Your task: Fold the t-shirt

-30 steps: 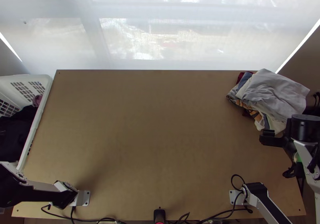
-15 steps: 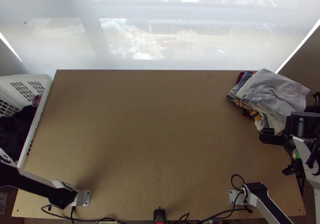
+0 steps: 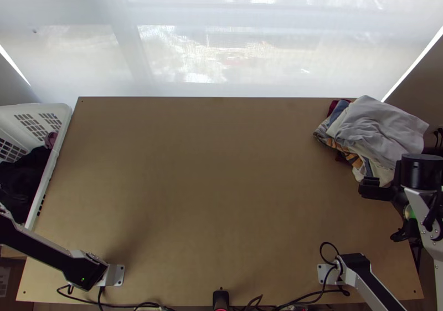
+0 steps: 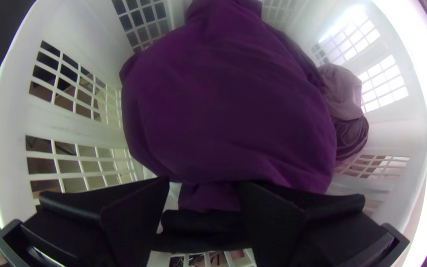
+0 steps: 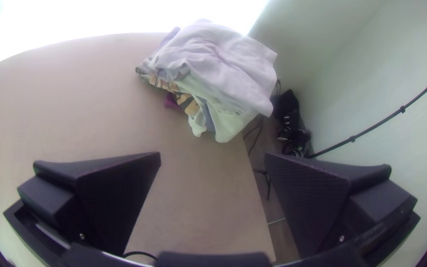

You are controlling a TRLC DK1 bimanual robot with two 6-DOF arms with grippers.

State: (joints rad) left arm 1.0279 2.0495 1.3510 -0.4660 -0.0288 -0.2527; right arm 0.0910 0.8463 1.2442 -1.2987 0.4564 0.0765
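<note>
While the left claw [image 4: 204,185] hangs over a white basket [image 4: 80,29], fingers partly spread, any hold on dark material [image 4: 198,225] between them unclear, a purple garment [image 4: 228,99] bunches beneath; the right claw [image 3: 372,190], wide open and empty, hovers near piled clothes [image 3: 382,128].

Top view steeply above table [image 3: 221,172]

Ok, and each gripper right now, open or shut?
Left gripper: open, over purple cloth in the white basket.
Right gripper: open, holding nothing.
</note>
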